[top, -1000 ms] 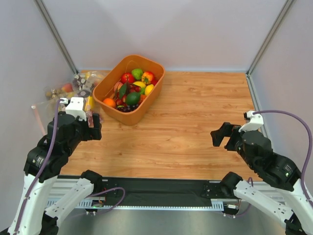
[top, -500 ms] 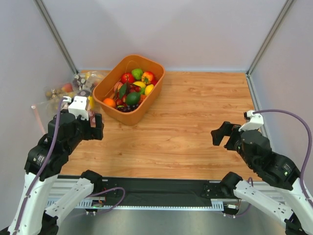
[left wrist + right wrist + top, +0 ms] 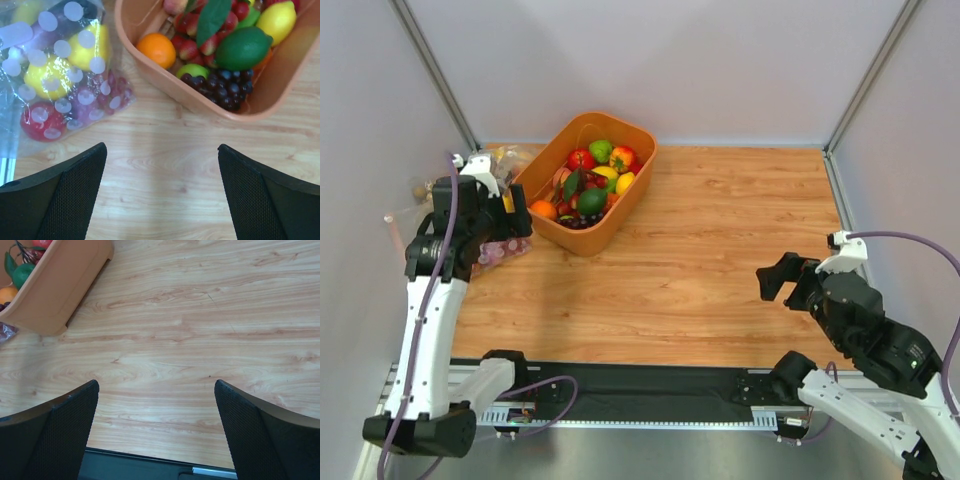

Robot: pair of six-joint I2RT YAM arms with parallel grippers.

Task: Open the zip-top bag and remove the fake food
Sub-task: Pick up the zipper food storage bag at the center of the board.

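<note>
**Wooden worktop point(image 3: 720, 250), zip-top bag point(image 3: 60, 75) at its left edge**

The fake food point(image 3: 47, 75) sits inside it, beside the orange tub point(image 3: 582, 235). The left tool point(image 3: 161, 147) hovers released near the bag, probably lining up a grasp. The right tool point(image 3: 156, 382) waits released, well apart.

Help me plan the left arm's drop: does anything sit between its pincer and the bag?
Nothing visible does. The left pincer is open over bare table, and the bag lies just ahead, in the wrist view's upper left, with only wood between. The bin stands beside the bag, off that line.
</note>
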